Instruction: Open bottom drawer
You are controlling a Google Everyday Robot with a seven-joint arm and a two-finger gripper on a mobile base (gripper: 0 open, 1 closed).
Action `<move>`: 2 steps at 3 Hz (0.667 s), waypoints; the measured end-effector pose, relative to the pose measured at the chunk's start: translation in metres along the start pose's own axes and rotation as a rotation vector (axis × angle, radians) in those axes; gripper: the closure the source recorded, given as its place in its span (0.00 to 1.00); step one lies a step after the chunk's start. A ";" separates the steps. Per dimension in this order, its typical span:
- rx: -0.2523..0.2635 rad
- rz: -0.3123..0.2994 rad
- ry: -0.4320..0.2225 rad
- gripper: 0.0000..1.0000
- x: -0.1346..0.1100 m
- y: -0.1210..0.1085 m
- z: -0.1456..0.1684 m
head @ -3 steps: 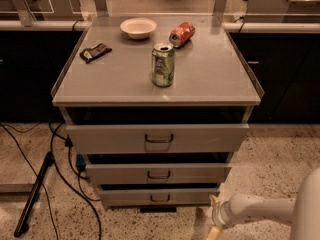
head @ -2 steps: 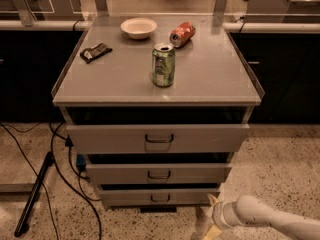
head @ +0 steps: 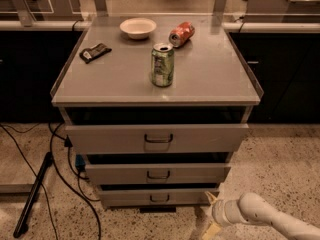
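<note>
The bottom drawer (head: 125,197) is the lowest of three grey drawer fronts in a metal cabinet, with a small dark wire handle (head: 159,199) at its centre. It stands out a little from the cabinet, like the two drawers above it. My gripper (head: 210,214) is low at the bottom right, just off the drawer's right end and near the floor. Its two pale fingers (head: 211,198) are spread apart and hold nothing. The white arm (head: 265,216) runs off to the lower right.
On the cabinet top (head: 210,79) stand a green can (head: 162,65), a tipped red can (head: 181,33), a white bowl (head: 138,27) and a dark packet (head: 95,52). Black cables (head: 60,174) and a dark rod (head: 32,196) lie on the speckled floor at the left.
My gripper has shifted slightly left toward the bottom drawer's right end, and the forearm has dropped lower in view. The drawers have not moved.
</note>
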State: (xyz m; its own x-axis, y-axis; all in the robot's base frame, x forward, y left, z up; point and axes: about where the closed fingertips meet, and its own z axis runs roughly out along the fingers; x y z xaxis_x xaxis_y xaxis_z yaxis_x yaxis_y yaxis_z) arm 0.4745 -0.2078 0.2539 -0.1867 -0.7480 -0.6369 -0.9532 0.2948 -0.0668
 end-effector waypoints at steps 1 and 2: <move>-0.022 0.021 -0.042 0.00 0.001 0.003 0.012; -0.046 0.028 -0.094 0.00 0.001 -0.003 0.025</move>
State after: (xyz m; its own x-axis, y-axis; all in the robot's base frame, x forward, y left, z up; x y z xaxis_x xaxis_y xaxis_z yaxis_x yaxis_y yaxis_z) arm 0.4831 -0.1944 0.2338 -0.1920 -0.6802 -0.7074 -0.9583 0.2855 -0.0144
